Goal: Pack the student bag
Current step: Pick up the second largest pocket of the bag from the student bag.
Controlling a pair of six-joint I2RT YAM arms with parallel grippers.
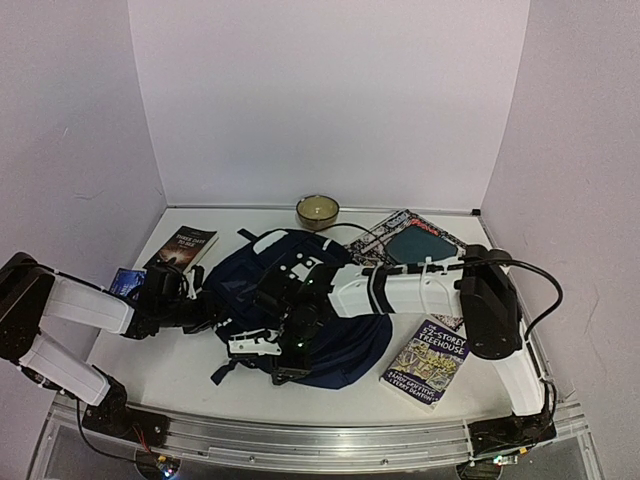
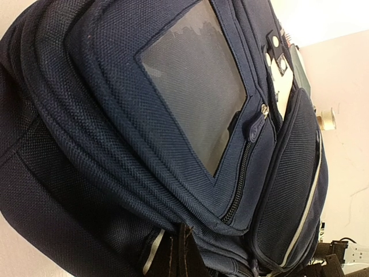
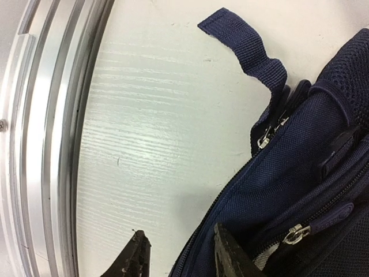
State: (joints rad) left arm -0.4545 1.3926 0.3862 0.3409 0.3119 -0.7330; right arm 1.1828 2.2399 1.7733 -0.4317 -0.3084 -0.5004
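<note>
The student bag (image 1: 350,345), navy with white trim, lies flat mid-table. My left gripper (image 1: 215,312) is at its left side. In the left wrist view the bag (image 2: 144,144) fills the frame, and my left gripper (image 2: 180,254) is shut, pinching a fold of its fabric beside a zip. My right arm reaches across the bag, with its gripper (image 1: 285,355) at the bag's near edge. In the right wrist view the right gripper (image 3: 183,257) is open. One finger rests on the bag (image 3: 300,173), the other over bare table, with the zipped edge between them.
A black book (image 1: 183,250) and a small blue card (image 1: 127,283) lie at the left. At the back are a bowl (image 1: 317,211) and a magazine (image 1: 405,238). A Treehouse book (image 1: 427,362) lies at the right. The aluminium rail (image 3: 46,144) runs along the near edge.
</note>
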